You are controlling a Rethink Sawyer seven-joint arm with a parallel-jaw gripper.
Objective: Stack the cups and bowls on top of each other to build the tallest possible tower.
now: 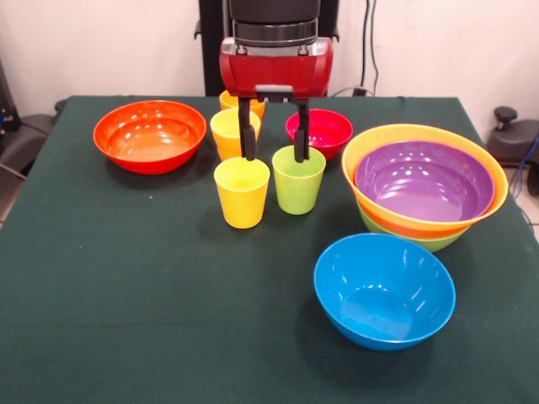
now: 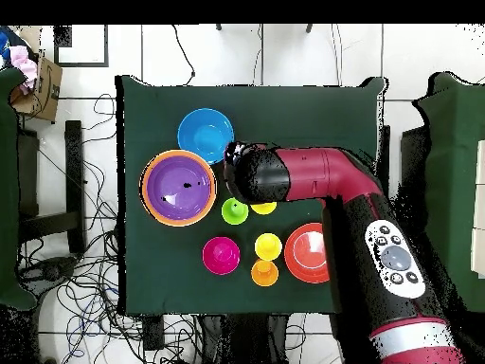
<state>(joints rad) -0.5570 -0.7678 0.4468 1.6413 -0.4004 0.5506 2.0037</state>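
Nearest the table's front edge sits the blue bowl (image 1: 384, 290). Behind it by the right edge, the purple bowl (image 1: 424, 181) nests in orange and green ones. At mid-table the gripper (image 1: 274, 152) hangs with fingers spread, gripping nothing, above the yellow cup (image 1: 242, 192) and green cup (image 1: 298, 179). More cups, a magenta bowl (image 1: 319, 132) and a red-orange bowl (image 1: 150, 135) lie toward the far edge.

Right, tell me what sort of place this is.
Probably a robotics lab: a green-clothed table with the robot arm over it, loose cables across a tiled floor.
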